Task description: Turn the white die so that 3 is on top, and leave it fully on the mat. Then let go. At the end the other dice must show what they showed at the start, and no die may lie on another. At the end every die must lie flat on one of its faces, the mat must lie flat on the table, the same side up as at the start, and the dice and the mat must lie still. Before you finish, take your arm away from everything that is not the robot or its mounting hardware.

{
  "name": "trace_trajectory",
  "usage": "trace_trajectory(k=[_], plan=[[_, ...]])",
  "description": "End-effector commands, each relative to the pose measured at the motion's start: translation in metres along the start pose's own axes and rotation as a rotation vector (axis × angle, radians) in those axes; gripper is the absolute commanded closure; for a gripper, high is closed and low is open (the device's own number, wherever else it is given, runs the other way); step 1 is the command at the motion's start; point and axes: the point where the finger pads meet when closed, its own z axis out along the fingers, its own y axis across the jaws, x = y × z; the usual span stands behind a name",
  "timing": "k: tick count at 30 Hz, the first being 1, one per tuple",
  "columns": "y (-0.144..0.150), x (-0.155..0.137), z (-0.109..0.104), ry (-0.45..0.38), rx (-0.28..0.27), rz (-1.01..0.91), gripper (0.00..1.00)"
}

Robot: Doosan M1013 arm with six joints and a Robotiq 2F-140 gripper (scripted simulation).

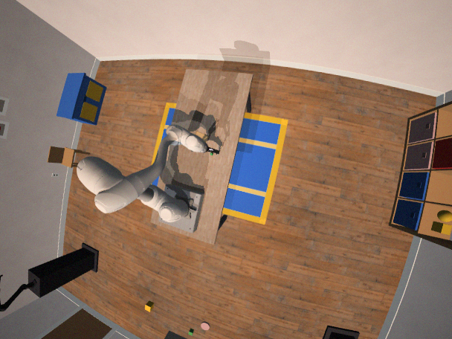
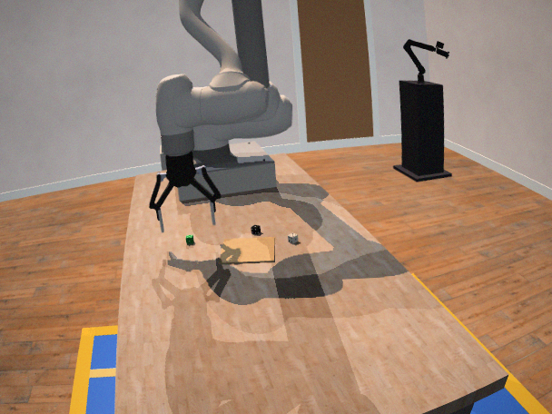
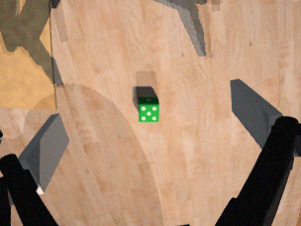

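My empty jaws are gaping fully over the green plastic-looking die (image 1: 212, 153) (image 2: 190, 240) (image 3: 149, 112). Turning the white plastic-looking die (image 2: 292, 238) is probably requiring travel toward the desk's (image 1: 219, 186) (image 2: 409, 359) (image 3: 198, 173) opposite edge.

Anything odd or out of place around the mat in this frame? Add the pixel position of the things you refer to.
Nothing looks damaged or spilled. One oddity: the open gripper (image 2: 188, 227) (image 3: 146, 112) hangs over the green die (image 2: 190, 240) (image 3: 149, 112), though the task is to turn the white die (image 2: 292, 238), which sits off the mat (image 2: 259, 250) (image 3: 25, 94).
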Motion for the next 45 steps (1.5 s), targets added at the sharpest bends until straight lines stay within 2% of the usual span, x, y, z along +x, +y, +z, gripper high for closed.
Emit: trace_trajectory(k=[1,21,29,34,44,45], plan=[[0.000,0.000,0.000,0.000,0.000,0.000,0.00],[-0.001,0.000,0.000,0.000,0.000,0.000,0.00],[-0.017,0.000,0.000,0.000,0.000,0.000,0.00],[-0.049,0.000,0.000,0.000,0.000,0.000,0.00],[-0.136,0.000,0.000,0.000,0.000,0.000,0.00],[-0.136,0.000,0.000,0.000,0.000,0.000,0.00]])
